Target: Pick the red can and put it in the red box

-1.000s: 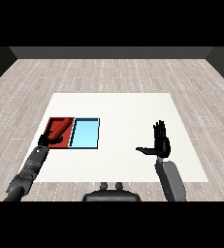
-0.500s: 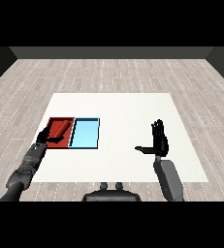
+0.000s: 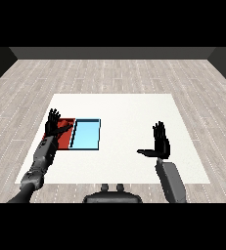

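The red can lies in the red box (image 3: 65,139), partly hidden there by the left hand. The red box is set near the table's left edge, touching the light blue tray (image 3: 86,135) along their shared side, with the blue tray on the side nearer the table's middle. The left hand (image 3: 54,125) is held over the far left corner of the red box, its fingers straight and spread, nothing being grasped. Compared with half a second ago, this hand is seen slightly further toward the table's far side and with its fingers more plainly splayed, which is judged to be a release or a withdrawal after the placing step. The right hand (image 3: 159,143) is raised well apart from both trays, toward the table's right edge, fingers straight and thumb stuck out sideways, nothing being held; its pose is almost unchanged. The task is therefore judged to be at or just past its end, as the can is seen in the red box.
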Controlling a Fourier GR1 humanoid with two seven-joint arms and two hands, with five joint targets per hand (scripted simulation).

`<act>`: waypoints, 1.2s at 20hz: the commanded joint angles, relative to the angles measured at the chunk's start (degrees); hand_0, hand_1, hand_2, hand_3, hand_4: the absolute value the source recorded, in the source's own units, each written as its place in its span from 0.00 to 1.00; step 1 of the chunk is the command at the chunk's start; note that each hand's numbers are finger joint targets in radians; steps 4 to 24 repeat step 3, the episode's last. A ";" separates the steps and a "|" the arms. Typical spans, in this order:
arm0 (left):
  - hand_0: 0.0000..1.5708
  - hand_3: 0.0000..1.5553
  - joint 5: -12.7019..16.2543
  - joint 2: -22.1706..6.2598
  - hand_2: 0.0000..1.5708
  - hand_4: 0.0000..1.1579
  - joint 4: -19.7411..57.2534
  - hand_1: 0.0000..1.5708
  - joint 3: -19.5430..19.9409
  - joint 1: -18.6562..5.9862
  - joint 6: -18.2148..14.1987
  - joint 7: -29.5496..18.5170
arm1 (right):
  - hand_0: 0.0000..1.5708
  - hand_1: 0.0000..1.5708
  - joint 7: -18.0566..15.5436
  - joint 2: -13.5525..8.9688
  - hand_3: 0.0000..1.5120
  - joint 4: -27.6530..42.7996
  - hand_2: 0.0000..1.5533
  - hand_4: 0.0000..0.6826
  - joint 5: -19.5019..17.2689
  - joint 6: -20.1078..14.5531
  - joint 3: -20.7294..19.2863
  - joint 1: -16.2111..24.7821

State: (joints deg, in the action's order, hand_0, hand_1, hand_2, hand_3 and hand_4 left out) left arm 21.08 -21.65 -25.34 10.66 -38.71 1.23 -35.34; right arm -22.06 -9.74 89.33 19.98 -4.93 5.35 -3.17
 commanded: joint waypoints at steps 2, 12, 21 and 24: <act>0.00 0.00 3.14 9.11 0.00 0.00 -11.51 0.00 -1.08 6.68 7.79 -9.46 | 0.00 0.00 -1.48 -0.91 0.00 -0.05 0.00 0.00 -1.34 1.74 1.01 0.47; 0.00 0.00 3.33 9.31 0.00 0.00 -14.89 0.00 -1.69 9.32 7.58 -9.05 | 0.00 0.00 -2.78 -0.27 0.00 -1.61 0.00 0.00 -2.14 1.58 1.20 -0.23; 0.00 0.00 3.33 9.31 0.00 0.00 -14.89 0.00 -1.69 9.32 7.58 -9.05 | 0.00 0.00 -2.78 -0.27 0.00 -1.61 0.00 0.00 -2.14 1.58 1.20 -0.23; 0.00 0.00 3.33 9.31 0.00 0.00 -14.89 0.00 -1.69 9.32 7.58 -9.05 | 0.00 0.00 -2.78 -0.27 0.00 -1.61 0.00 0.00 -2.14 1.58 1.20 -0.23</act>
